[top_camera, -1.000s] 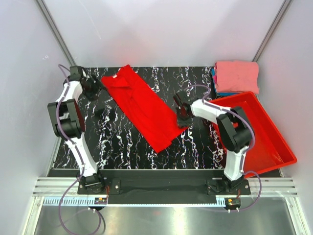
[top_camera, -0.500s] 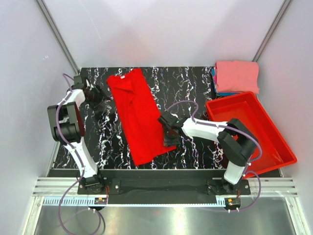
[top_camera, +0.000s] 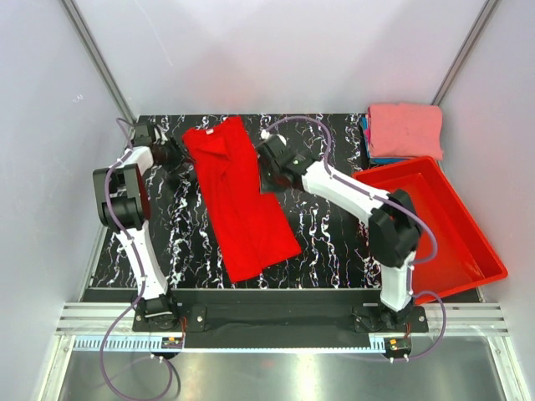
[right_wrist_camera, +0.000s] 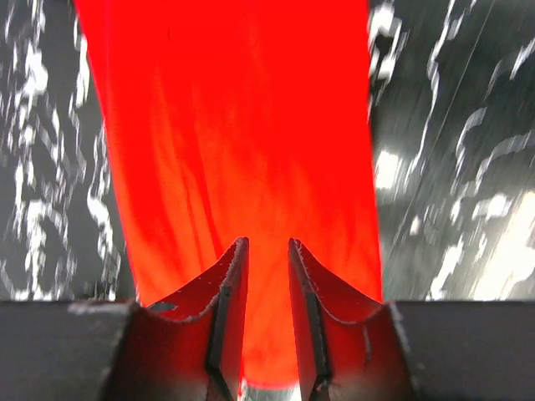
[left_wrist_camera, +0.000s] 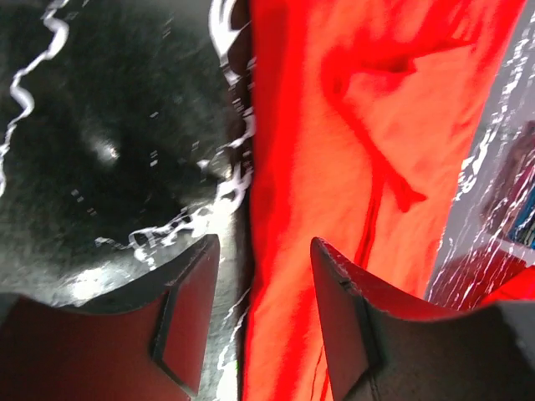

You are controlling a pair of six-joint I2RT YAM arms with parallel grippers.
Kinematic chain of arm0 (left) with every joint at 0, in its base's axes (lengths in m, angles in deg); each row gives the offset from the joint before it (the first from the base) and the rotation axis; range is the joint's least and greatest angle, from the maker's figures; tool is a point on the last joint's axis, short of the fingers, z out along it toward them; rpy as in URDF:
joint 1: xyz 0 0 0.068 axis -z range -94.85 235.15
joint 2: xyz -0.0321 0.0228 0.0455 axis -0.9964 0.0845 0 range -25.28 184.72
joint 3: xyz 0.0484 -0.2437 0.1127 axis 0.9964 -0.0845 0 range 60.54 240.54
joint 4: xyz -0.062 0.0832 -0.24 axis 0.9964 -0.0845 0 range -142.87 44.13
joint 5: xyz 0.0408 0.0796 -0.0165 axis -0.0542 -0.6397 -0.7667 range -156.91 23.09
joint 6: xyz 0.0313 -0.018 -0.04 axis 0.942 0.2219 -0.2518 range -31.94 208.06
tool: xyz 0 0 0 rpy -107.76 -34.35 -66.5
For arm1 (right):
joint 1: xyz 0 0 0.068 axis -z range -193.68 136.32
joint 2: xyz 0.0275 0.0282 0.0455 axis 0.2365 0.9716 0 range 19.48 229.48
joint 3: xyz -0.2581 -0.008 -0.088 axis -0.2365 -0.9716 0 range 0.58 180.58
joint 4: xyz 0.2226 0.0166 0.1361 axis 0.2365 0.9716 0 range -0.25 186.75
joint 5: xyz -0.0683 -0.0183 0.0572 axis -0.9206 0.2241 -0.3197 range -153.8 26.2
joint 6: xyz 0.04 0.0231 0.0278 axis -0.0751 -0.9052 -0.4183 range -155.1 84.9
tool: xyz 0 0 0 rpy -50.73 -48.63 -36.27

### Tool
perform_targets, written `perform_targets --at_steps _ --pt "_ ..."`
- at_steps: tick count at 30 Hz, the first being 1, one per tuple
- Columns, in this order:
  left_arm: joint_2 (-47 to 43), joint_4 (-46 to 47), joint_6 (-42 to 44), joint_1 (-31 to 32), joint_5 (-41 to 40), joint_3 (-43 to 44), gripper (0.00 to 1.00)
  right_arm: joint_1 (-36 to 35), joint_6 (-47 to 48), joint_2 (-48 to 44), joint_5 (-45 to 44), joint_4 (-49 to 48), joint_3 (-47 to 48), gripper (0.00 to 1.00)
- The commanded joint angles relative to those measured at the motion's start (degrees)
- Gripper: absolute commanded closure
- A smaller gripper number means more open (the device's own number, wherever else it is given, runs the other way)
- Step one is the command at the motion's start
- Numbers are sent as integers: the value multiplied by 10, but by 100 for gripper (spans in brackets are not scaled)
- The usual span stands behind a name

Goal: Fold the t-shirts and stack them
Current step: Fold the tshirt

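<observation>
Top external: red shirt (top_camera: pixel 238 200) lies lengthwise on the desk (top_camera: pixel 334 242); left jaws half-open at its left edge, right jaws narrow over its right edge, both empty. We should pinch both far corners evenly, then fold.

Left arm (top_camera: pixel 125 200) folded up along the left edge of the table (top_camera: pixel 334 242), left gripper (left_wrist_camera: pixel 263 251) near the far left corner, pointing right, jaws moderately apart, right arm (top_camera: pixel 351 194) stretched diagonally toward the far middle, right gripper (right_wrist_camera: pixel 267 246) raised, jaws narrowly parted
</observation>
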Motion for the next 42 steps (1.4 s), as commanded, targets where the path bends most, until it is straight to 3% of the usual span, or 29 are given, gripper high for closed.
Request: perform_targets --at_steps 1,3,6,10,13,18,23,30,38,42 --pt "-44 52 -1 14 -7 34 47 23 45 57 -14 0 72 68" --pt "-29 29 -11 17 -21 67 41 37 53 82 -6 -1 105 68" --pt "-10 -61 -19 19 -43 118 41 66 62 104 -7 8 117 68" --pt "-63 -98 2 28 -87 68 39 114 83 112 91 24 84 64" --pt "-93 -107 21 34 -98 29 37 125 115 92 114 52 52 62" --pt "-64 -72 39 34 -75 6 36 129 112 42 233 24 -57 63" --pt "-10 -100 48 34 -77 81 37 129 96 -67 223 -17 -213 62" --pt "58 -120 42 34 -110 144 38 129 81 -121 290 -58 -309 57" --pt "93 -101 13 34 -114 161 46 129 107 -86 317 -93 -333 59" --pt "111 -85 9 34 -104 179 62 130 83 -78 341 -115 -349 63"
